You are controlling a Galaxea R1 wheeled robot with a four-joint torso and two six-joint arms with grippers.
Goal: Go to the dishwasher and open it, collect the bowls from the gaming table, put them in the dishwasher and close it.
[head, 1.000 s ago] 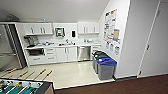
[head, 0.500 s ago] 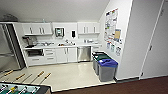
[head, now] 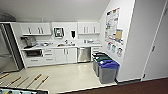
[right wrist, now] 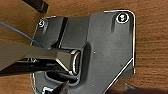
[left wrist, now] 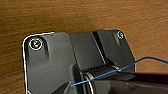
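White cabinets line the far wall of a small kitchen, and the dishwasher (head: 83,54) sits under the bench (head: 62,46), door closed. Its steel door probably feels stiff and smooth; the top handle is best for holding. Both claws' state I cannot tell.

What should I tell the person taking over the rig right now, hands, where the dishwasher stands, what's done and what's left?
Hands: the wrist views look down on a wood-grain surface; whether either hand is open or shut cannot be told.
Dishwasher: steel front under the counter, right of the white cabinet doors, door closed. Robot is across the kitchenette floor from it.
Bins stand to its right by the wall; table-football table sits at the near left edge.
Done: nothing visible yet.
Left: open the dishwasher, collect bowls, load, close.
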